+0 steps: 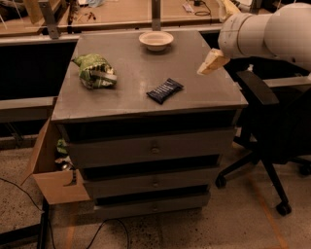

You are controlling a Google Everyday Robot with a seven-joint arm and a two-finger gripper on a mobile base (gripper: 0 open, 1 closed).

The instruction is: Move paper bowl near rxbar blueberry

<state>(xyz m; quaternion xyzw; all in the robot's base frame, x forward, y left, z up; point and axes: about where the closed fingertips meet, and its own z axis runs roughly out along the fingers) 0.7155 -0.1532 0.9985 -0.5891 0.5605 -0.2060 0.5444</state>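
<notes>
The cream-white paper bowl (pixel 156 40) stands upright near the far edge of the grey cabinet top (pixel 136 73). The dark navy rxbar blueberry (pixel 164 90) lies flat toward the front middle of the top, well apart from the bowl. My gripper (pixel 212 62) hangs over the right edge of the top, to the right of both, with its tan fingertips pointing down-left. It touches neither thing. The white arm (pixel 267 31) comes in from the upper right.
A crumpled green and white snack bag (pixel 95 71) lies on the left of the top. The cabinet has drawers (pixel 153 148) below. A black office chair (pixel 267 121) stands right of it, a cardboard box (pixel 51 170) at lower left, a wooden bench (pixel 121 12) behind.
</notes>
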